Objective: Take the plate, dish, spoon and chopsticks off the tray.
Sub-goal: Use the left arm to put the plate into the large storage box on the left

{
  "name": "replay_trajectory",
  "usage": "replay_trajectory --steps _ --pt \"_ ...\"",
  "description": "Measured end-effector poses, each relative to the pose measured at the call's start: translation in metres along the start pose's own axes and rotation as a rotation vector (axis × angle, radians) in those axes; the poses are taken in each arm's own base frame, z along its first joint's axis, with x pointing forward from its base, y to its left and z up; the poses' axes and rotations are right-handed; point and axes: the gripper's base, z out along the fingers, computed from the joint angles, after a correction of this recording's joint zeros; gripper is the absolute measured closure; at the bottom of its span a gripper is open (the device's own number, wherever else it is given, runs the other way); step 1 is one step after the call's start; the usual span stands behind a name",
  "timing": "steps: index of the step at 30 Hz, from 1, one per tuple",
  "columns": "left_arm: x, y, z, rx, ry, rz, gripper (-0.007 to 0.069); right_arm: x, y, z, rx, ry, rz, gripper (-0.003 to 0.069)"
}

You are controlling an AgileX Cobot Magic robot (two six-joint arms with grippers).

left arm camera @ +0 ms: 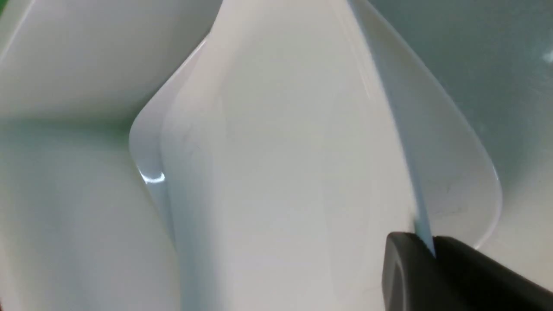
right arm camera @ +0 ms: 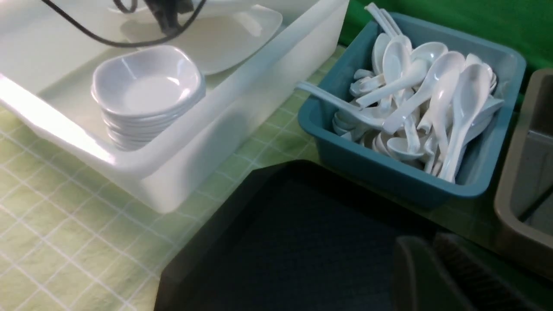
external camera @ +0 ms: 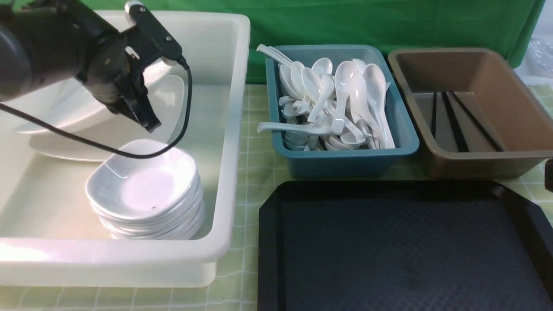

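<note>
Status, left gripper (external camera: 146,121)?

> Clamped tight on the rim of the plate (left arm camera: 281,151). From where I stand the plate is tilted, held edge raised, inside the white tub (external camera: 235,129). A second plate (external camera: 108,144) lies flat beneath it. Can't tell if the two touch.

Right gripper (right arm camera: 434,276)?

> Sits at the far right corner of the tray (external camera: 389,250), near the brown tub (external camera: 475,164). Fingers nearly together, nothing between them. Dark and blurry there, so take that loosely.

Other items?

> Dish (external camera: 142,185) sits on top of the stack (external camera: 151,224) of small dishes, near end of the white tub, just in front of the plates. Tiny dark speck inside it.
> Spoons (external camera: 341,99) are piled in the teal tub (external camera: 345,162); can't say which one is ours.
> Chopsticks (external camera: 453,123) lie lengthwise on the floor of the brown tub, right of the teal one.

Tray position?

> On the green checked cloth (external camera: 250,172), in front of the teal and brown tubs, just right of the white tub.
</note>
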Motion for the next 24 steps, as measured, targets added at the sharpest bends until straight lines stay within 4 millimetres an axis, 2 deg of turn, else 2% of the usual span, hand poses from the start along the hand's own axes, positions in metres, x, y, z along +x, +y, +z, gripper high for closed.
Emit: replay_trajectory --steps 8,14,17,24 --pt "-0.003 -0.007 0.018 0.009 -0.013 0.002 0.0589 0.002 0.005 0.000 -0.054 0.023 0.018 0.0568" --pt "-0.001 -0.009 0.032 0.043 -0.021 -0.047 0.0526 0.004 0.007 0.000 -0.074 0.047 0.017 0.0568" --pt "0.002 -0.011 0.039 0.067 -0.007 -0.080 0.0438 0.007 0.007 -0.001 -0.077 0.082 0.018 0.0568" --pt "0.001 -0.012 0.040 0.087 -0.022 -0.117 0.0250 0.010 0.008 -0.001 -0.088 0.111 0.021 0.0568"
